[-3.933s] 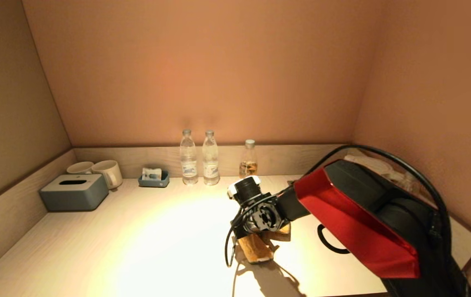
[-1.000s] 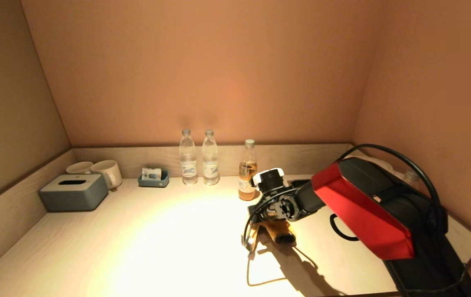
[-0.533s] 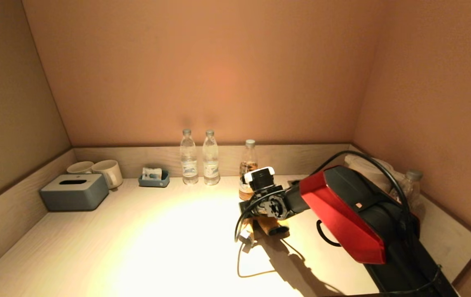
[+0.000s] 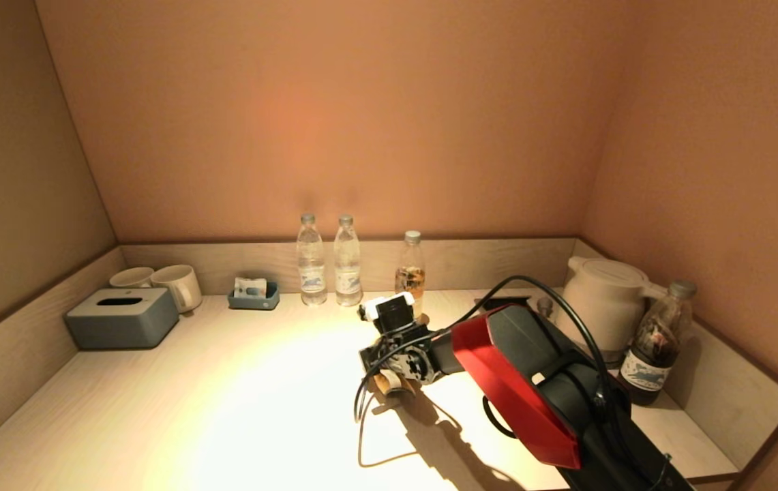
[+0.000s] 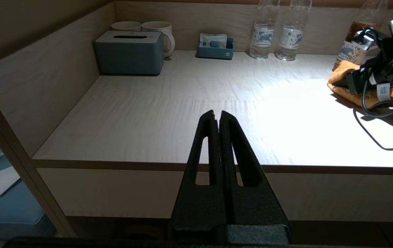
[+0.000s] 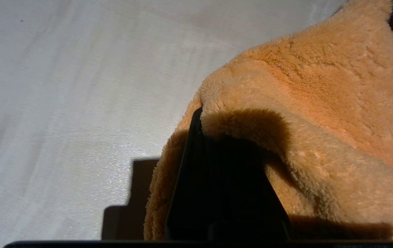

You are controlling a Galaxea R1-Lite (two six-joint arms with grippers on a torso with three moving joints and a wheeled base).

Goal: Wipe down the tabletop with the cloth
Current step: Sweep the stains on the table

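The tabletop point(image 4: 259, 395) is a pale wood-grain counter with a raised back edge. My right gripper point(image 4: 397, 369) is low over its middle, just in front of the amber bottle, shut on the fluffy yellow-orange cloth point(image 4: 384, 384), which lies bunched on the wood under it. In the right wrist view the cloth point(image 6: 320, 103) folds over the dark fingers of the gripper point(image 6: 224, 137). The left wrist view shows the cloth point(image 5: 340, 73) under the right gripper point(image 5: 354, 82). My left gripper point(image 5: 216, 113) is shut and empty, held off the counter's front edge, out of the head view.
A grey tissue box point(image 4: 123, 317), two mugs point(image 4: 177, 286) and a small blue tray point(image 4: 253, 296) stand at the back left. Two water bottles point(image 4: 311, 262) and an amber bottle point(image 4: 414, 273) stand at the back. A white kettle point(image 4: 603, 307) and dark bottle point(image 4: 654, 344) stand right.
My right gripper has dragged the cloth leftwards across the tabletop, after first going right and back. The arm has swung down, uncovering the kettle and the dark bottle.
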